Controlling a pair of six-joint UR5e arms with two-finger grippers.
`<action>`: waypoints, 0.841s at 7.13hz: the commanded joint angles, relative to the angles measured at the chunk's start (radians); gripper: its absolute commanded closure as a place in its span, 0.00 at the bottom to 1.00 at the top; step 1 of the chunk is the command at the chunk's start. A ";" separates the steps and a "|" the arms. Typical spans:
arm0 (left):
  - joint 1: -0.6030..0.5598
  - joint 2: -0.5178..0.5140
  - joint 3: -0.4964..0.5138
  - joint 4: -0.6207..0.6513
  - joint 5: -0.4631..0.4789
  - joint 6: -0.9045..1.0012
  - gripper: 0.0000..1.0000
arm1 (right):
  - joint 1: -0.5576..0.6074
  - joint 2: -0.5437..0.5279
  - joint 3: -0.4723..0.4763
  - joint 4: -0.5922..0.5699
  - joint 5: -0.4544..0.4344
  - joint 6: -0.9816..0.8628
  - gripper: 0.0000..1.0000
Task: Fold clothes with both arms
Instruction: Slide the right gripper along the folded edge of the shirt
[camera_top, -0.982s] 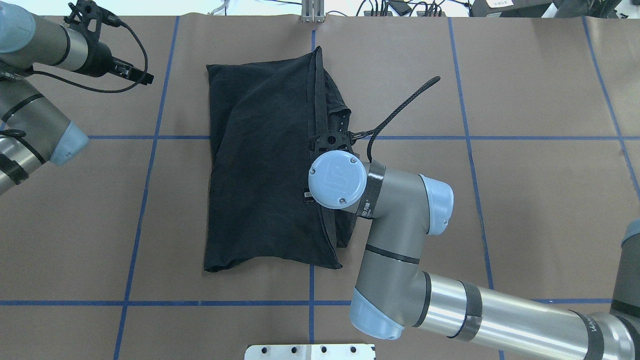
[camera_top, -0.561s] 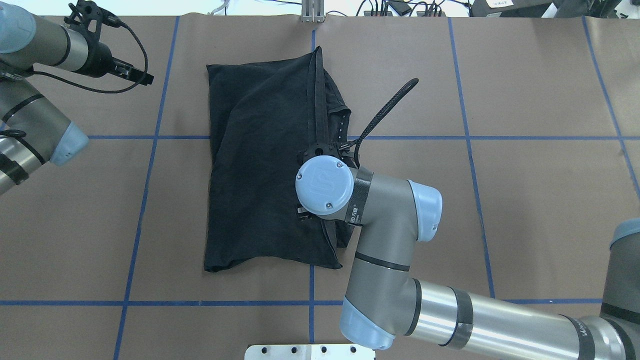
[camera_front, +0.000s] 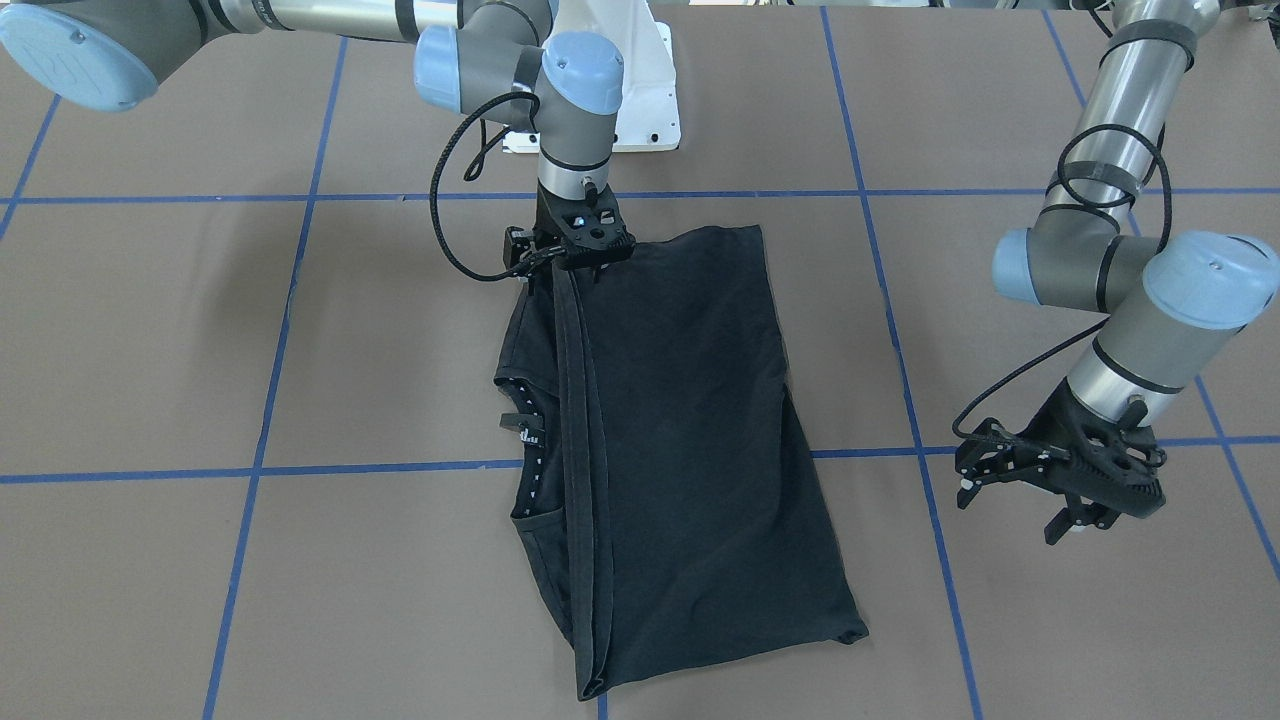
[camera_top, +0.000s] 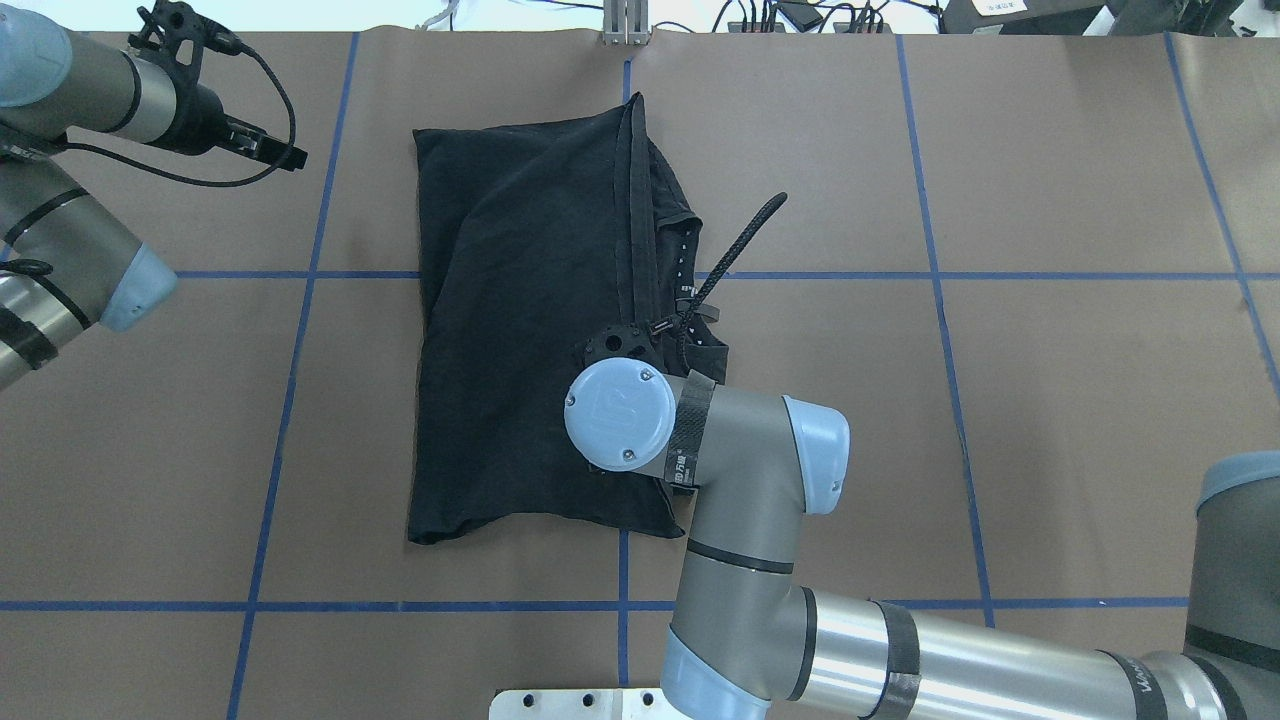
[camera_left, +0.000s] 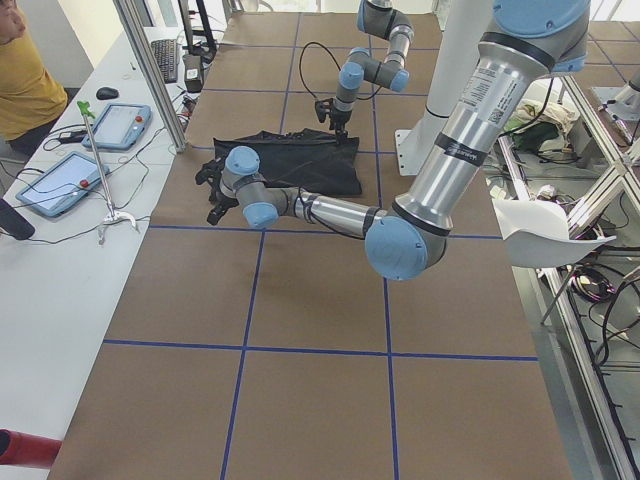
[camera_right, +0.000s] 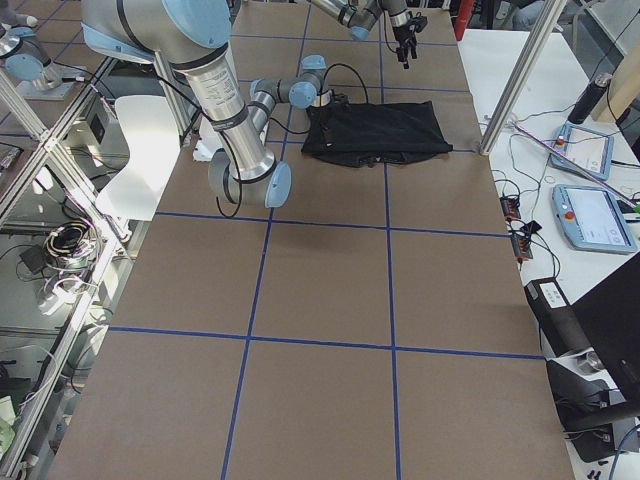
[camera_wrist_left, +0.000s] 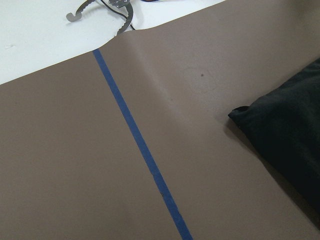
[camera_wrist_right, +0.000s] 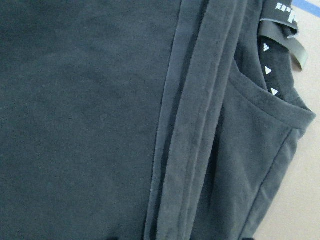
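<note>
Here we go: since a second ago the right arm (camera_top: 745, 500) has drawn back toward the robot's base. Its wrist has slid along the T-shirt's (camera_top: 510, 330) doubled hem band (camera_front: 580, 480), and its cable loop (camera_top: 740, 235) has swung in with it. The shirt itself has not shifted (nor has the left arm (camera_top: 70, 250)).

The right gripper (camera_front: 572, 262) hangs over the shirt's half nearer the robot, right at the band. Its fingers are spread, not pinching cloth. The left gripper (camera_front: 1008, 508) hovers well off to the robot's left above bare tabletop (camera_top: 1050, 420), fingers spread with nothing between them.

The shirt lies mid-tabletop, plain black side up, folded into a long strip. Its long axis runs from the robot's side to the far edge, and the neckline (camera_top: 690, 262) opens toward the robot's right.
</note>
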 joint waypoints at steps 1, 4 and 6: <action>0.000 0.000 0.001 -0.001 0.000 0.000 0.00 | -0.005 -0.001 -0.014 -0.001 -0.023 -0.053 0.30; 0.000 0.000 0.001 -0.001 0.000 0.000 0.00 | -0.007 -0.003 -0.011 -0.002 -0.036 -0.114 0.40; 0.000 0.000 0.003 -0.001 0.000 0.000 0.00 | -0.007 -0.015 -0.003 -0.002 -0.040 -0.121 0.57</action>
